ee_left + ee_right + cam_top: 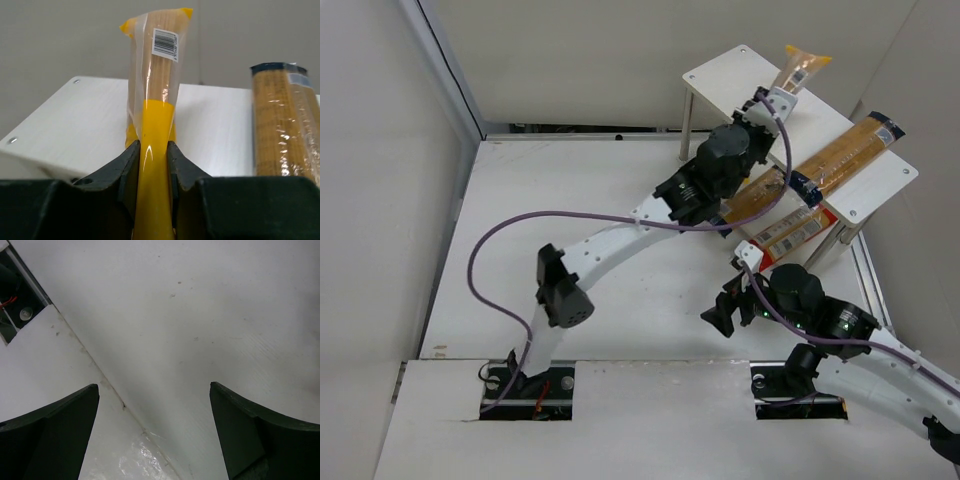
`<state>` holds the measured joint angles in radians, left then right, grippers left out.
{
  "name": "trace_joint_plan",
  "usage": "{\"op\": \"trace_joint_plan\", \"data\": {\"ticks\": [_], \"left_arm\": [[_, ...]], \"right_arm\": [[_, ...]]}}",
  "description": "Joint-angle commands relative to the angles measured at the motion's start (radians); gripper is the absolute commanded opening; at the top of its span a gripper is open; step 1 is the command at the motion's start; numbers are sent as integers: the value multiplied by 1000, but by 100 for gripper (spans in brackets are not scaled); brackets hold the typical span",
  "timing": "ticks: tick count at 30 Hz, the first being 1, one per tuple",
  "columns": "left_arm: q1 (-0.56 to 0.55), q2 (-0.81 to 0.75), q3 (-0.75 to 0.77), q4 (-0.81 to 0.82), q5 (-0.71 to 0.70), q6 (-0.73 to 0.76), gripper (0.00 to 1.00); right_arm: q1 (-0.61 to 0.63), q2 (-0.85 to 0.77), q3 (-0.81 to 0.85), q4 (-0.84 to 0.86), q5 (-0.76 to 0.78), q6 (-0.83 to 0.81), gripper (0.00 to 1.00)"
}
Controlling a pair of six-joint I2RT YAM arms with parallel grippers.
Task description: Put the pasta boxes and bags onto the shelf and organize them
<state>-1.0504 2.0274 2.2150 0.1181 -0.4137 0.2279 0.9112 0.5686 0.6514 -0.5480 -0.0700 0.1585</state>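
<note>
The shelf (725, 78) is a white board on thin legs at the far right. My left gripper (772, 100) is shut on the bright yellow bag (800, 62), which is held upright over the board's far part. In the left wrist view the bag (154, 95) rises from my gripper (152, 157) over the shelf (75, 125). An orange-brown pack with dark blue bands (845, 152) lies on the shelf to the right and also shows in the left wrist view (282, 125). More orange-brown packaging (757, 197) is partly hidden by my left arm. A red-and-white pack (792, 230) lies at the shelf's near edge. My right gripper (725, 312) is open and empty.
The right wrist view shows my open right gripper (155, 405) over the bare white table (200, 315), with a seam between table panels (100, 380) below it. Grey walls enclose the table at the left and back. A purple cable (520, 225) loops from my left arm.
</note>
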Motion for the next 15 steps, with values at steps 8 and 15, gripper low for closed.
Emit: {"op": "trace_joint_plan", "data": {"ticks": [8,15], "left_arm": [[9,136,249,297,72,30,100],[-14,-25,105,322,-154,43,100]], "right_arm": [[6,-42,-6,37,50,33,97],[6,-42,-6,37,30,33,99]]}}
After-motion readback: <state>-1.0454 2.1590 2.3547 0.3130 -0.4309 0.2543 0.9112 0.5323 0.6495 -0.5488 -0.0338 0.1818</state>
